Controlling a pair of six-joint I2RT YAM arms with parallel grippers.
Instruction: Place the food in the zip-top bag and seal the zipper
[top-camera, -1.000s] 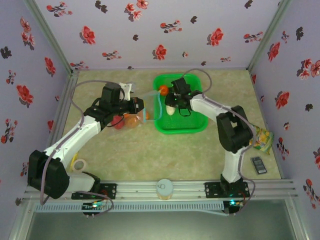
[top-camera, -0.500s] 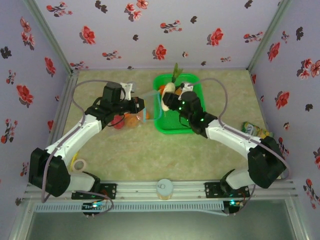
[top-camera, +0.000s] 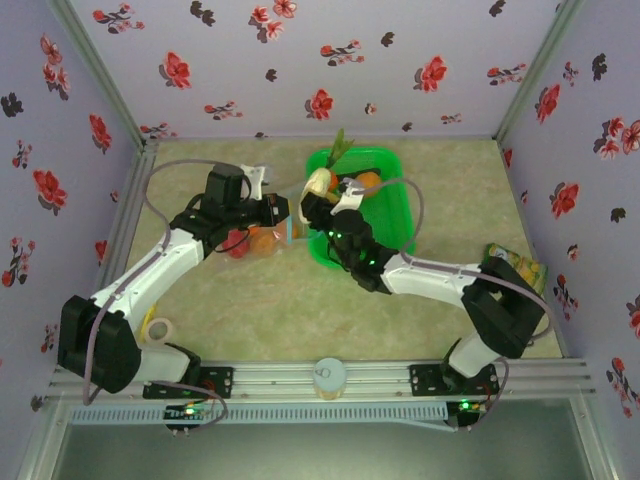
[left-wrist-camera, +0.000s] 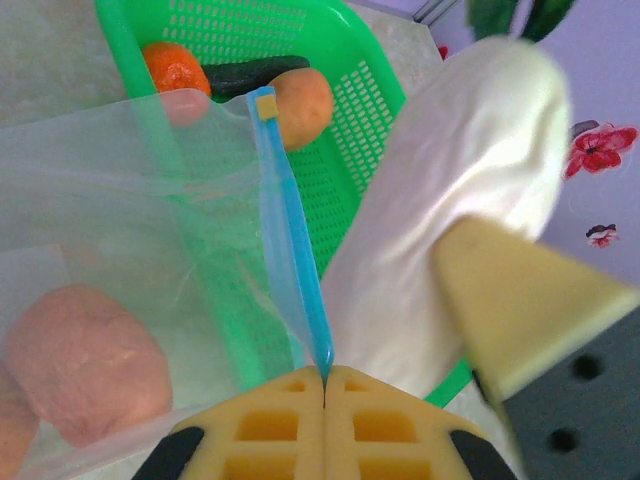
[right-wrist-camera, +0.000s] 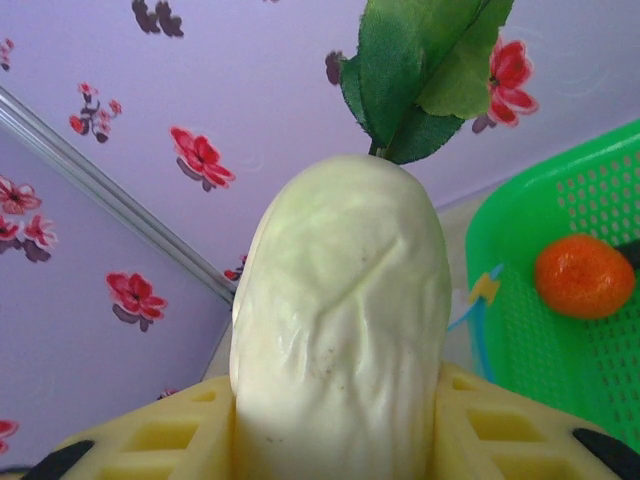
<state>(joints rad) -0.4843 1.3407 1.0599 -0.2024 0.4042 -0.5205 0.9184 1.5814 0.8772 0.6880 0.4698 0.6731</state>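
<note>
Left pincer (left-wrist-camera: 325, 392): together, pinching the zipper (left-wrist-camera: 288, 240) end of the zip-top bag (left-wrist-camera: 110, 190).
Right pincer (right-wrist-camera: 335, 425): clamped on white leafy piece (right-wrist-camera: 340, 300).
Snack packet (top-camera: 520, 268): print too small to read.

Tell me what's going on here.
The left tool is shut on the end of the blue zipper, holding the clear bag by its mouth at the edge of the green basket. The right tool grips a white piece with green leaves, in the air close to that mouth. A reddish lump is already in the bag. An orange lies in the basket.
</note>
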